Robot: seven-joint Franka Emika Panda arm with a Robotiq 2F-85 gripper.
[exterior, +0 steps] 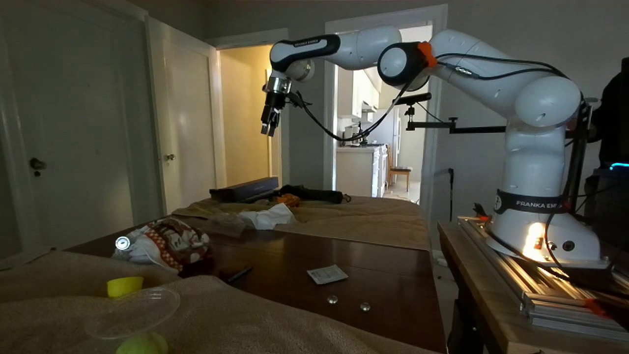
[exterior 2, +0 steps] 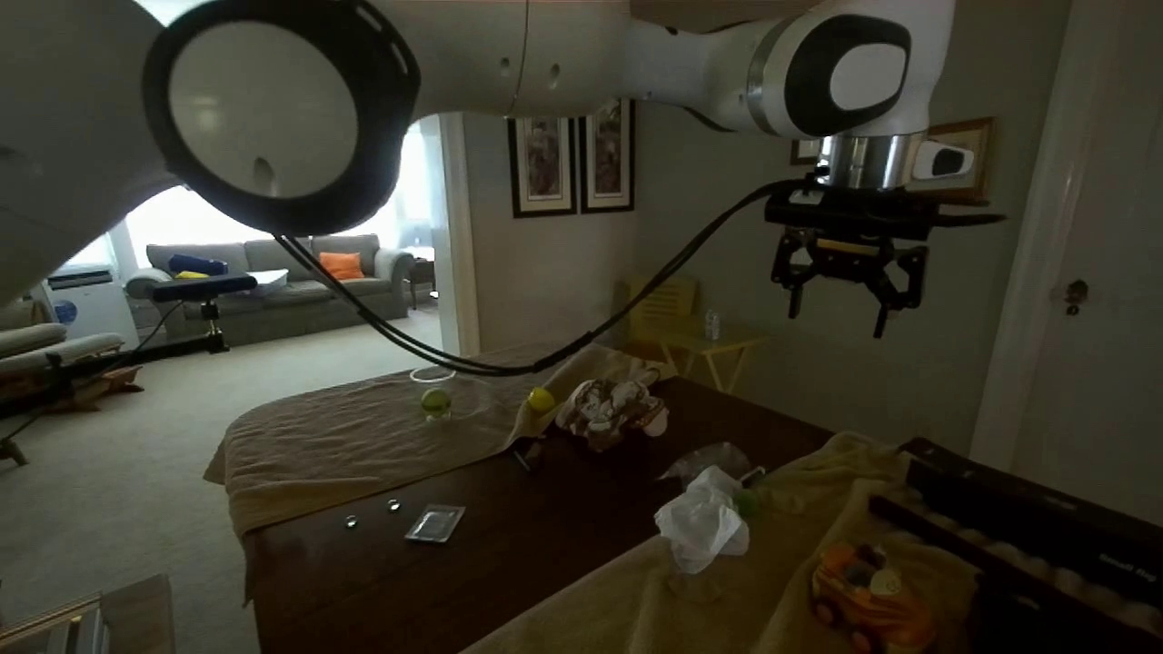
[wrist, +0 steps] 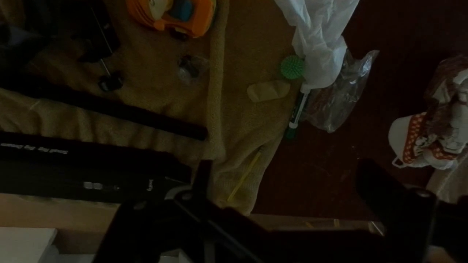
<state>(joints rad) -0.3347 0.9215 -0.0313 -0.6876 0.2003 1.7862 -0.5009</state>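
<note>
The end effector (exterior 2: 836, 325) hangs spread and empty; any descent should be slow (clear wrapper (wrist: 336, 106) might snag).

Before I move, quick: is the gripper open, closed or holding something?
Gripper: open, holding nothing, hanging in the air.
</note>
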